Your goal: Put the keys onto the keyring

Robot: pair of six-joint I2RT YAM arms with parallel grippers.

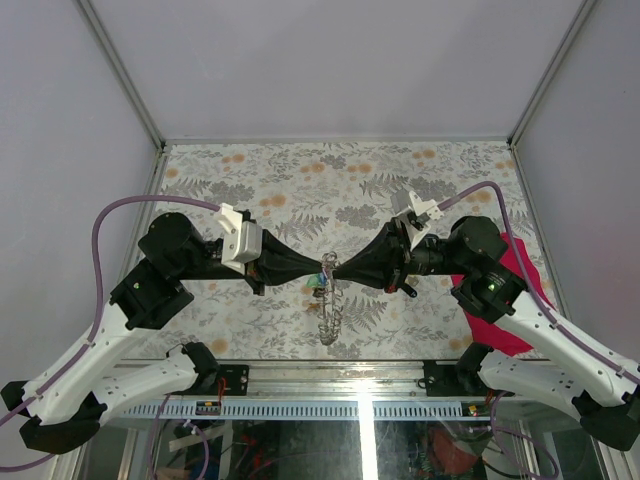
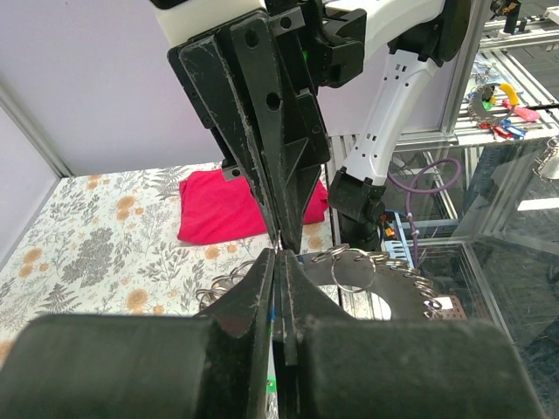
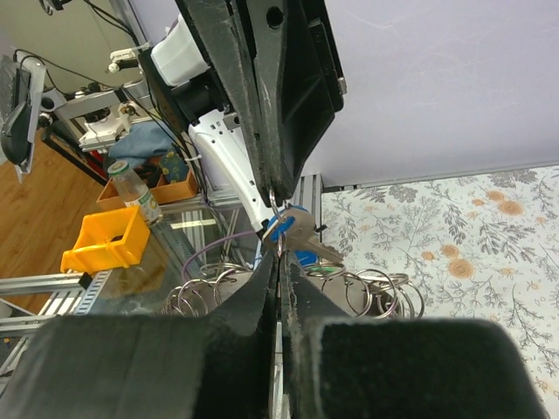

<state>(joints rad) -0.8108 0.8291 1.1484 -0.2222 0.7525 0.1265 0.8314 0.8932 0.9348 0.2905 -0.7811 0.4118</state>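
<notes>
The keyring [image 1: 329, 262] is held up over the middle of the table [image 1: 290, 180], between the two grippers, which meet tip to tip. The left gripper [image 1: 319, 268] is closed narrow, and in the right wrist view a thin silvery ring is seen coming out at its tips. The right gripper [image 1: 340, 268] is closed narrow too; what is pinched in it cannot be told. A key [image 3: 292, 232] with a blue head and a silvery blade is seen at the ring. A large flat metal hoop with small silvery rings along its edge is seen by the ring. A red cloth [image 1: 522, 268] lies well apart, on the right.
</notes>
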